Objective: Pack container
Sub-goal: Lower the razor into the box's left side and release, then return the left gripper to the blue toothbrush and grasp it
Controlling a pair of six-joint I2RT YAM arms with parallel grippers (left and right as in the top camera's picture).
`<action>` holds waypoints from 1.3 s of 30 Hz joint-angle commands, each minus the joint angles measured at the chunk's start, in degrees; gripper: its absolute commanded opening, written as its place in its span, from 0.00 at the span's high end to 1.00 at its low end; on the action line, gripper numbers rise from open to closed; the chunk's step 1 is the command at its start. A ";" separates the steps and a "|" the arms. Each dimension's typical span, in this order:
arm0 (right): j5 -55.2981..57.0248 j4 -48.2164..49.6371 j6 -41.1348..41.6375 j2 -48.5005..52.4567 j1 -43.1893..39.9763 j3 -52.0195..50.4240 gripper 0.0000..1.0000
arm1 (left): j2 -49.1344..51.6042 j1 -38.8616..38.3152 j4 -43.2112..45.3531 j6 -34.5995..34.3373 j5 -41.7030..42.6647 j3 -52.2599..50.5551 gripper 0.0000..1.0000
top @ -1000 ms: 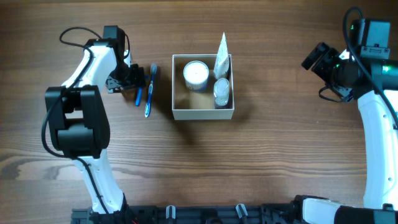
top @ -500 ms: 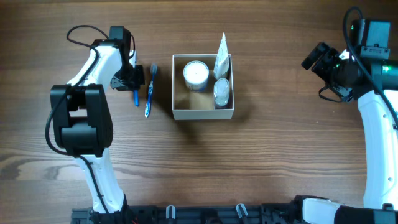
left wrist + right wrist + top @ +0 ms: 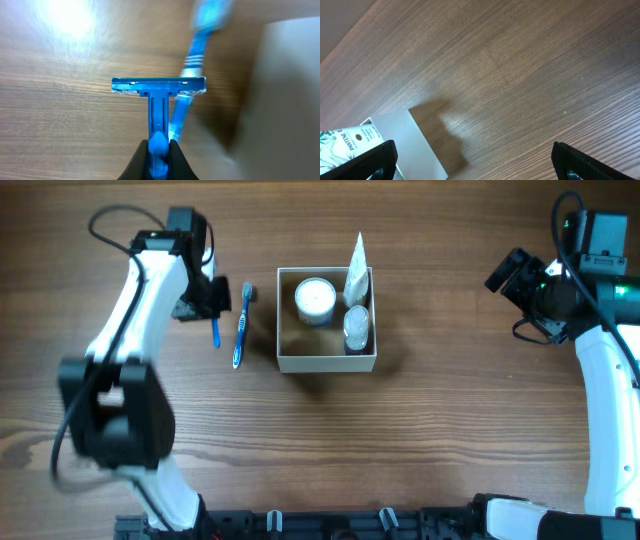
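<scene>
Blue plastic fills the pinch: the left fingers [image 3: 140,161] are closed narrowly on the lower handle of a razor [image 3: 158,100], its head crosswise above them and pointing away from the wrist. Just past the head lies a toothbrush [image 3: 240,328] flat on the wooden surface [image 3: 450,430], and beyond that stands the container [image 3: 327,362], near the middle of the surface, with a white jar [image 3: 315,298] and a tube [image 3: 356,268] along its far and right sides. The wrist view is smeared, but the razor is clear of the surface.

The hold looks thin. Gripped so low on a slim handle, the razor could swivel or slip if the wrist swings quickly. A low pass may knock the toothbrush, and the wide head could catch the container's near wall. The free room seems to be the front left of the tan floor.

The left arm [image 3: 135,300] reaches from its base at the near edge up the left side, wrist bent toward the container. The right arm [image 3: 600,370] stands well apart at the right edge, its right fingers [image 3: 375,161] spread wide and holding nothing.
</scene>
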 commanded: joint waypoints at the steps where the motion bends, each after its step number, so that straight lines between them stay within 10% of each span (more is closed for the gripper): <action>1: -0.09 -0.02 -1.05 0.26 -0.15 0.11 0.00 | -11.52 -8.09 0.94 -2.12 3.04 2.12 0.93; 9: -0.09 -0.02 -1.03 0.26 -0.15 0.11 0.00 | -9.38 -23.08 5.38 -9.90 -4.94 0.87 0.85; 24: -0.09 -0.02 -1.05 0.26 -0.15 0.11 0.00 | -2.08 -23.98 5.75 -13.88 -8.59 1.29 0.84; 39: -0.09 -0.02 -1.03 0.26 -0.15 0.11 0.00 | -7.41 -10.10 1.70 -9.86 -9.75 -0.94 0.07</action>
